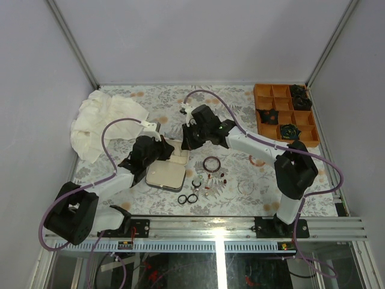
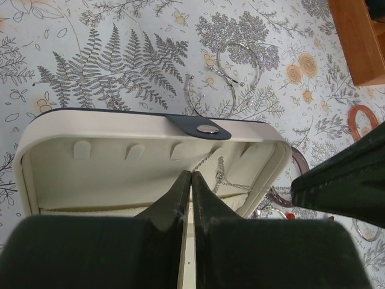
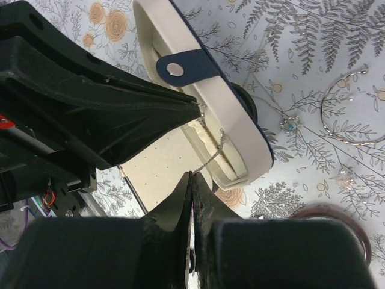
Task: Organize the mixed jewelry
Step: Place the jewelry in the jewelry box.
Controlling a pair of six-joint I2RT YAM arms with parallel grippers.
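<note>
A thin silver chain (image 3: 210, 150) runs from my two grippers into the lid of the open navy case (image 1: 165, 176) with cream lining. My left gripper (image 2: 190, 173) is shut on one end of the chain (image 2: 220, 174), in front of the case's lid. It shows in the top view (image 1: 161, 149). My right gripper (image 3: 192, 174) is shut on the other end and shows in the top view (image 1: 187, 143). Loose pieces lie on the cloth right of the case: a dark bangle (image 1: 211, 163), two black rings (image 1: 187, 198) and silver wire hoops (image 2: 237, 60).
An orange divided tray (image 1: 257, 90) with black rosettes stands at the back right. A crumpled white cloth (image 1: 102, 120) lies at the back left. A reddish bangle (image 2: 361, 120) lies near the tray's corner (image 2: 355, 36). A small blue-stone piece (image 3: 290, 124) and a wire hoop (image 3: 349, 114) lie beside the case.
</note>
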